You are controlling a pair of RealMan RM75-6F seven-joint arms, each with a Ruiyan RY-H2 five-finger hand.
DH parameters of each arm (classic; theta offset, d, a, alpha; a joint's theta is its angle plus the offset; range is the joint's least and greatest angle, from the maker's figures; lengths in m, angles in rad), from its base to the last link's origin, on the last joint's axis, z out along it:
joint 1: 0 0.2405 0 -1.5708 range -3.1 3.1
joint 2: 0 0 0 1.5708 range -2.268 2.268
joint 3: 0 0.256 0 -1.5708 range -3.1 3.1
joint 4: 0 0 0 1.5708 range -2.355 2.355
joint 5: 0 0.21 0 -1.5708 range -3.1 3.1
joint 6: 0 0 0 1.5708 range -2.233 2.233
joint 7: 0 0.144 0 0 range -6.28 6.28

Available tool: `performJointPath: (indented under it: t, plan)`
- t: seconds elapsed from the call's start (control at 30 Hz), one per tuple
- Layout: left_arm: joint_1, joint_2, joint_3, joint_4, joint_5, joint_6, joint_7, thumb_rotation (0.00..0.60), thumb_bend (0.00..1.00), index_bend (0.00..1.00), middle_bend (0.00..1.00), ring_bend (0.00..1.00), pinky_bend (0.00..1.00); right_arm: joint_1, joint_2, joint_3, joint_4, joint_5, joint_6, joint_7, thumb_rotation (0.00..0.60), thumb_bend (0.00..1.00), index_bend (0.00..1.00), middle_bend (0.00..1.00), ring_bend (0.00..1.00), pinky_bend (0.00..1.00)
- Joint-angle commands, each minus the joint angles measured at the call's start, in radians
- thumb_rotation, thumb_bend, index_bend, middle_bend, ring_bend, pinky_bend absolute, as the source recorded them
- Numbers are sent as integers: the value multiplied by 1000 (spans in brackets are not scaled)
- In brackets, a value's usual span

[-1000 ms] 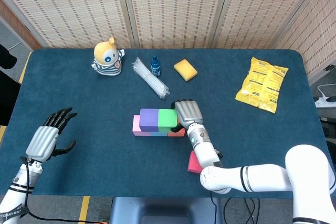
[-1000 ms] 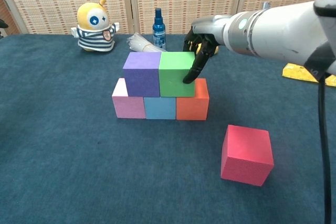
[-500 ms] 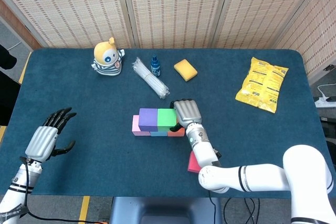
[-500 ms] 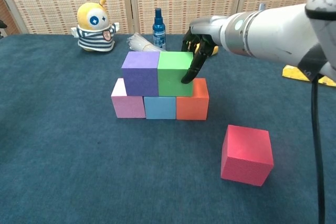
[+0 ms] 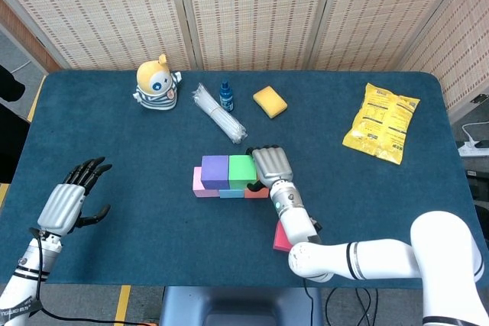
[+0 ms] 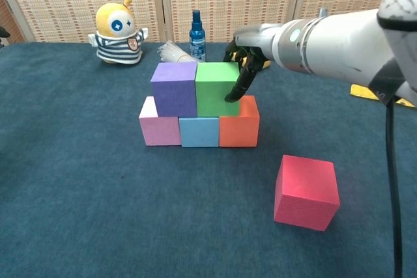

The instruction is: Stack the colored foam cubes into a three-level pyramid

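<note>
Pink (image 6: 159, 128), blue (image 6: 199, 131) and orange (image 6: 239, 128) cubes form a row on the blue table. On top of them sit a purple cube (image 6: 173, 89) and a green cube (image 6: 214, 92), side by side and touching. My right hand (image 6: 246, 69) reaches down beside the green cube (image 5: 242, 167), a fingertip at its front face near the right edge, holding nothing. A red cube (image 6: 306, 190) lies alone on the table in front and to the right, partly hidden under my right forearm in the head view. My left hand (image 5: 72, 196) hovers with fingers spread and nothing in it at the table's left edge.
Along the far side stand a yellow plush toy (image 5: 157, 82), a bundle of clear straws (image 5: 219, 112), a small blue spray bottle (image 5: 226, 95) and a yellow sponge (image 5: 270, 101). A yellow snack bag (image 5: 382, 121) lies at the far right.
My right hand's fingertips have nudged the green cube slightly left against the purple one. The left hand and the red cube have not moved.
</note>
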Motion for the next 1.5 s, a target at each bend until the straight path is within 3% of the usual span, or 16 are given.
performJointPath:
  t: [0.03,0.3,0.5,1.13,1.37,1.5]
  plan:
    - [-1,0,0,1,1,-1,0,600,337,121,21,0,98,-2,3,-4,-5,-4,2,-3,600,307,320,431,337,320]
    - [-4,1,-1,-3,4,-4,4,600,339,120,16,0,97,-10,14,-12,-27,-12,-2,-4,600,307,111,375,288,275]
    - [-10,2,-1,-9,7,-12,17,600,339,115,15,0,97,-12,17,-14,-32,-15,0,-6,600,307,30,335,251,244]
    - [-13,2,-1,-16,5,-15,25,600,339,112,13,0,95,-13,17,-25,-37,-17,-6,-9,600,295,0,200,154,201]
    - [-14,3,0,-16,6,-15,25,600,339,111,13,0,95,-16,20,-26,-45,-19,-8,-7,600,259,0,112,90,166]
    - [-12,6,-1,-15,5,-12,23,600,340,109,13,0,95,-28,52,-21,-81,-25,-15,8,600,184,0,63,45,155]
